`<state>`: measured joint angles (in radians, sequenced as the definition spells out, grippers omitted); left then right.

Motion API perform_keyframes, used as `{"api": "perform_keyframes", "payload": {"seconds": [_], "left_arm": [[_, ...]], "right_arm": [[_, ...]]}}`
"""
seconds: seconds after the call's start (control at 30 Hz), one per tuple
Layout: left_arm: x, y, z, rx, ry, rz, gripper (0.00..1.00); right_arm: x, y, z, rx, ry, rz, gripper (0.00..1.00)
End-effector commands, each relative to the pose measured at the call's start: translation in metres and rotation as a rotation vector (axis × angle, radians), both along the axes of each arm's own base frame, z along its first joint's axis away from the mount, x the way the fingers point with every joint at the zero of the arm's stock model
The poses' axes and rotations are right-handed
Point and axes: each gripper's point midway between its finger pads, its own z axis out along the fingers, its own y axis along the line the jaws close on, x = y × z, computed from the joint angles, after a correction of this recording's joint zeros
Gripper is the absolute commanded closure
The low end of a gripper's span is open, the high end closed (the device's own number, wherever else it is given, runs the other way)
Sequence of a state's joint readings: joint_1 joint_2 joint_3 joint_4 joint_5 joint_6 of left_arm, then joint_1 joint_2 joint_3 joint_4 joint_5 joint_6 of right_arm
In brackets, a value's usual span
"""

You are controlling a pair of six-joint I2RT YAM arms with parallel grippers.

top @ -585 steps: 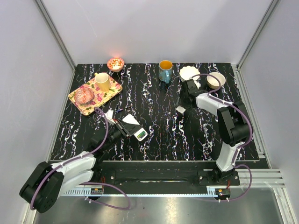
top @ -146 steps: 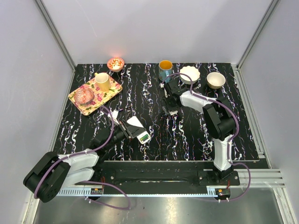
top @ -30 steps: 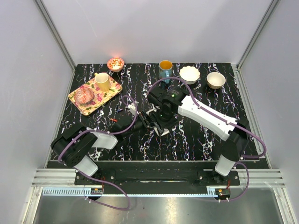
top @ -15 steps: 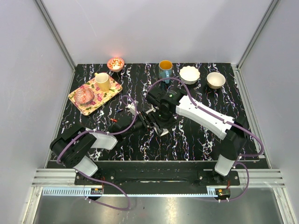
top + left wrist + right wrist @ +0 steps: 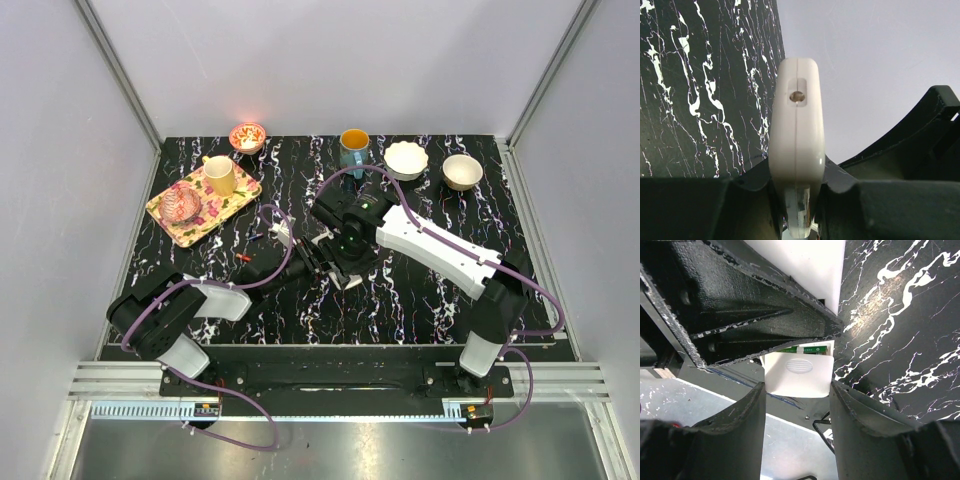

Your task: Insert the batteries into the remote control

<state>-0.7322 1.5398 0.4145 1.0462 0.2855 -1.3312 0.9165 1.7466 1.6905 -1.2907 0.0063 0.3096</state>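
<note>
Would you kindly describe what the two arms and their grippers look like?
Both the left arm and the right arm have smooth white shells on their long links and black joint housings. Purple cables loop along them. The left gripper and the right gripper are matte black, each with two broad, rounded fingers. No markings are legible.

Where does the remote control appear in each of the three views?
Top external: remote control near the centre of the table, mostly hidden between both pincers; a white corner shows.
Left wrist: remote control at centre, edge-on, clamped in the left pincer.
Right wrist: lower centre, its ribbed cover end between the fingers of the right pincer.
Shared landmark: the black marbled table.
</note>
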Motion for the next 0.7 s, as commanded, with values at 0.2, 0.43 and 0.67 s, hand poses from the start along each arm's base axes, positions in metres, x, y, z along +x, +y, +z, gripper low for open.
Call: {"api": "perform_keyframes", "payload": {"seconds": [0.2, 0.43, 0.67], "left_arm": [[-0.001, -0.001, 0.031, -0.070, -0.085, -0.001, 1.00], [-0.003, -0.003, 0.033, -0.087, -0.088, -0.010, 1.00], [-0.003, -0.002, 0.033, -0.100, -0.079, -0.008, 1.00]], "right_arm": [[0.007, 0.001, 0.014, 0.023, -0.063, -0.003, 1.00], [0.012, 0.007, 0.016, 0.052, -0.084, -0.011, 1.00], [0.011, 0.007, 0.025, 0.068, -0.093, -0.020, 1.00]]}}
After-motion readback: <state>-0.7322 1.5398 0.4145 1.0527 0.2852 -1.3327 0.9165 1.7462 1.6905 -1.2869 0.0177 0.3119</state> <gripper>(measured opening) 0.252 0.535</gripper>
